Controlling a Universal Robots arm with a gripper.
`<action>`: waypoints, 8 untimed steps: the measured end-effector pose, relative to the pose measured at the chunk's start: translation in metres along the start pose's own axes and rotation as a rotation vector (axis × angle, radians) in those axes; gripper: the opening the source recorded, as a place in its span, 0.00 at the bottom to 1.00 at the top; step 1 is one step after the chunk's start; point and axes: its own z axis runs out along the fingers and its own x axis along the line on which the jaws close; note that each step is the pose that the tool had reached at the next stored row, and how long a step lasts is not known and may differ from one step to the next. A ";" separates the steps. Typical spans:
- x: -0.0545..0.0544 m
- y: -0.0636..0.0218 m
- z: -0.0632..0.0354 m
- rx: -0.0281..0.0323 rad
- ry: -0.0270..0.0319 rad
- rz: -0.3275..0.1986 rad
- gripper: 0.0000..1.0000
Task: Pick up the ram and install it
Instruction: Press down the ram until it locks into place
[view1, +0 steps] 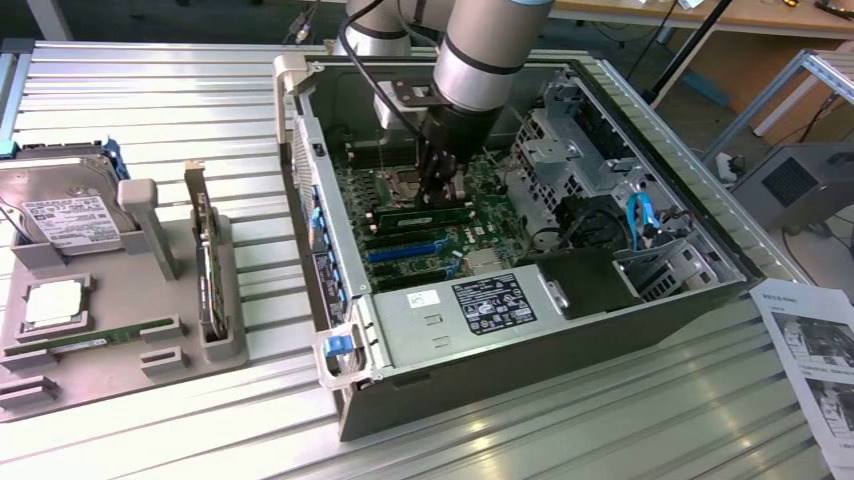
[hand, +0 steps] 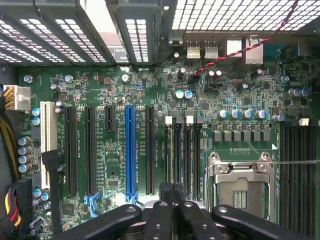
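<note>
**Item: open desktop computer case (view1: 694, 215), on its side on a slatted aluminium table (view1: 160, 90).**

- Arm: Universal Robots arm (view1: 487, 50) reached down into the case over the green motherboard (hand: 100, 90).
- End effector (view1: 438, 192): black fingers (hand: 160, 215) were closed together, tips just above the memory slots (hand: 183, 155). Whether they pinched anything could not be told.
- The ram (view1: 424, 214): a long, thin green stick with dark chips stood on edge directly under the end effector, in the memory-slot area between the CPU socket (hand: 240, 187) and the blue expansion slot (hand: 130, 150).
- Motherboard: white silkscreen text ran beside the blue slot, too small to read. A red-and-black twisted wire (hand: 235, 52) crossed the top edge.
- Power supply (view1: 467, 305): it carried a black label with white print and a white sticker, neither legible.
- Grey parts fixture (view1: 127, 375), on the exterior view's left: it held a hard drive (view1: 60, 205) with an unreadable white label, a square silver processor (view1: 54, 300), a second green memory stick (view1: 100, 337) and a dark expansion card (view1: 207, 265) on edge.
- Printed paper sheet (view1: 814, 350): it lay at the exterior view's right; its text was unreadable.
</note>
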 end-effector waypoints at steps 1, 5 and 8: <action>0.000 0.0000 0.0000 -0.0001 0.0001 0.000 0.11; 0.000 -0.0001 0.0036 0.0000 0.0001 0.000 0.11; 0.000 -0.0001 0.0053 0.0000 0.0001 0.000 0.11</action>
